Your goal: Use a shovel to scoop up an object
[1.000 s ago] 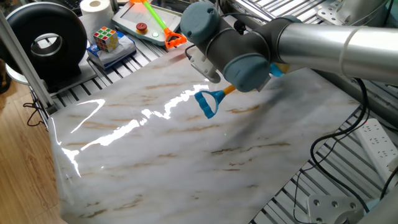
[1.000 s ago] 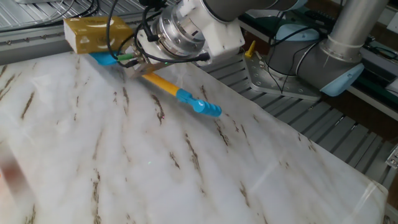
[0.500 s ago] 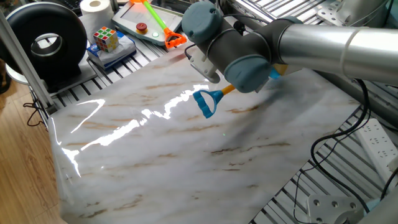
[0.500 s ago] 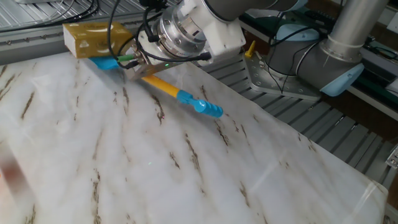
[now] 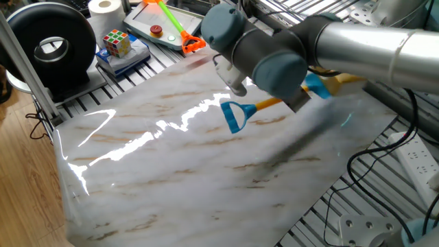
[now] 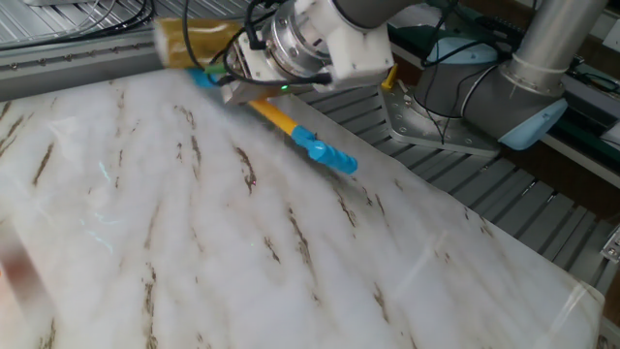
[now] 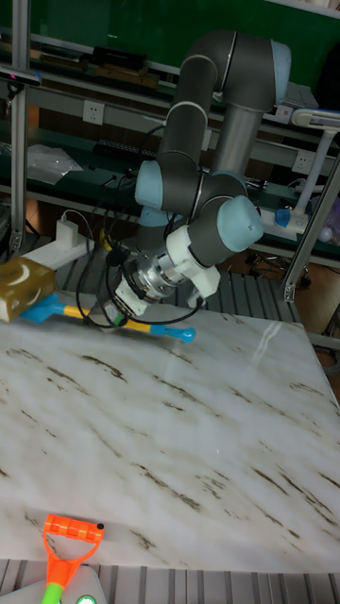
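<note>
The shovel [image 5: 255, 107] has a blue loop end, an orange-yellow shaft [image 6: 278, 114] and a light-blue blade [image 7: 40, 310]. My gripper [image 6: 240, 83] is shut on the shaft close to the blade; in one fixed view the arm's wrist hides the fingers. The tan-yellow object [image 7: 23, 287] sits on the blade, at the marble top's far edge. It is motion-blurred in both fixed views [image 6: 192, 41] [image 5: 343, 80]. Shovel and object appear raised a little off the marble.
A puzzle cube [image 5: 116, 42], paper roll [image 5: 106, 8] and black round device [image 5: 51, 44] stand beyond the marble's corner. A green-shafted toy tool with orange head [image 5: 193, 43] lies there too [image 7: 70, 534]. A power strip [image 5: 418, 161] and cables lie at the right.
The gripper has swept the shovel sideways, to the right in both fixed views, carrying the object along on the blade. The object and blade now look blurred from the motion.
</note>
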{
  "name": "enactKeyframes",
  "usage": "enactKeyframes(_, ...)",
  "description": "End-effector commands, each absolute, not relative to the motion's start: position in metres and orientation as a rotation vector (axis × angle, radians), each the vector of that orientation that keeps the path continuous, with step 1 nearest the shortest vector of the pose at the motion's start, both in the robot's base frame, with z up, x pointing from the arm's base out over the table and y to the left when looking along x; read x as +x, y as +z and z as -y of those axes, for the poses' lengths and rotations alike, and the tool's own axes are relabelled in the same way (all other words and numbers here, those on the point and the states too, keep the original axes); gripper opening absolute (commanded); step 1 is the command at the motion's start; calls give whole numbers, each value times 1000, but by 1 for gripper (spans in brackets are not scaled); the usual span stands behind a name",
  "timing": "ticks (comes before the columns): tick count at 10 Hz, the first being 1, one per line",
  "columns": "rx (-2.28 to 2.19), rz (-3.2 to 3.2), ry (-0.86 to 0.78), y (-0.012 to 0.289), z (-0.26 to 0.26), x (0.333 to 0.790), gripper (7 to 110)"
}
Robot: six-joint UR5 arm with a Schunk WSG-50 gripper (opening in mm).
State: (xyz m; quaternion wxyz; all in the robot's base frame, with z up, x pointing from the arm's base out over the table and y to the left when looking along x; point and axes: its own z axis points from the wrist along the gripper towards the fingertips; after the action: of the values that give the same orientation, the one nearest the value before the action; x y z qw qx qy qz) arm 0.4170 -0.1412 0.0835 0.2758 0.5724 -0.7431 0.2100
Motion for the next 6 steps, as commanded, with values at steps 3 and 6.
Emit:
enactKeyframes(3, 1154, 2217, 454, 89, 135, 374, 7)
enactKeyframes(6, 957, 2386, 361, 86, 113, 379, 7)
